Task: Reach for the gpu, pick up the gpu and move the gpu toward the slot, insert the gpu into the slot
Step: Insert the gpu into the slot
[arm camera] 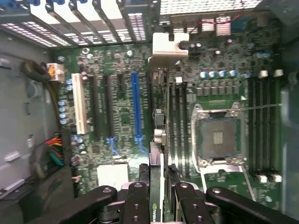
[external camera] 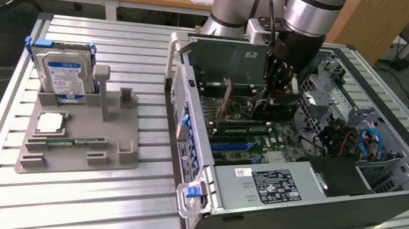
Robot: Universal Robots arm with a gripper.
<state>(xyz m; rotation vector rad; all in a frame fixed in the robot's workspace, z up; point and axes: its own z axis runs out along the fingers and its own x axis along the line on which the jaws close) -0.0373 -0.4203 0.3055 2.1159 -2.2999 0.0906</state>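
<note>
Jaws clamped on the gpu [arm camera: 156,161] — card edge-on over the green motherboard [arm camera: 122,122]

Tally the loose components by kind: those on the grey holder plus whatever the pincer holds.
hard drive: 1
square silver chip: 1
green memory stick: 1
gpu, gripped in the pincer: 1
Total: 4
</note>
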